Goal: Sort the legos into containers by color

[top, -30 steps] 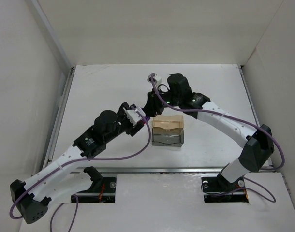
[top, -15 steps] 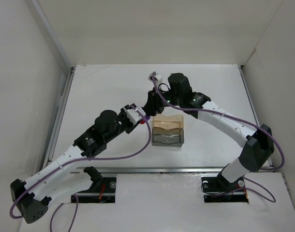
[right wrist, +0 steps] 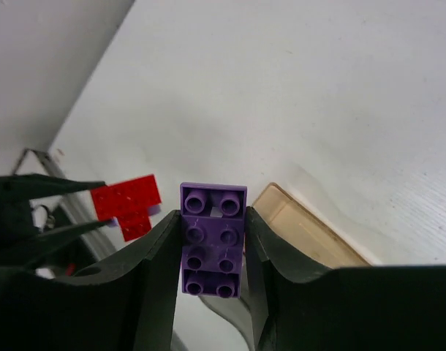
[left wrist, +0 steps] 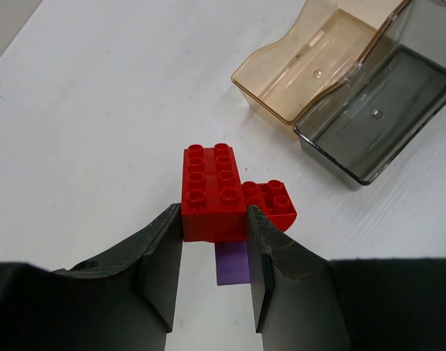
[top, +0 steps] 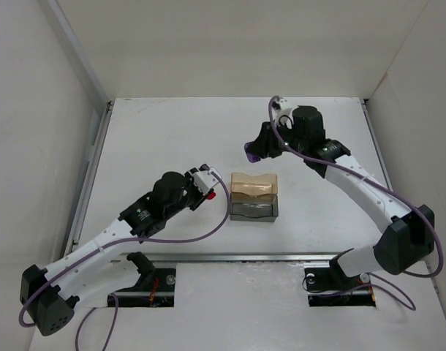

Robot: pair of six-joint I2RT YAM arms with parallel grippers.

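My left gripper is shut on a red lego, a brick with a smaller rounded red piece on its right side and a purple bit showing under it. In the top view it hovers just left of the trays. My right gripper is shut on a purple lego and is held in the air behind the trays. The tan-orange tray and the smoky grey tray stand side by side, touching, both with nothing in them.
The white table has walls at the left, back and right. A metal rail runs along the near edge in front of the arm bases. The red lego also shows in the right wrist view.
The two grippers were together left of the trays. Now they are apart: the right one has moved up and right with the purple lego, the left one drew back slightly with the red lego.
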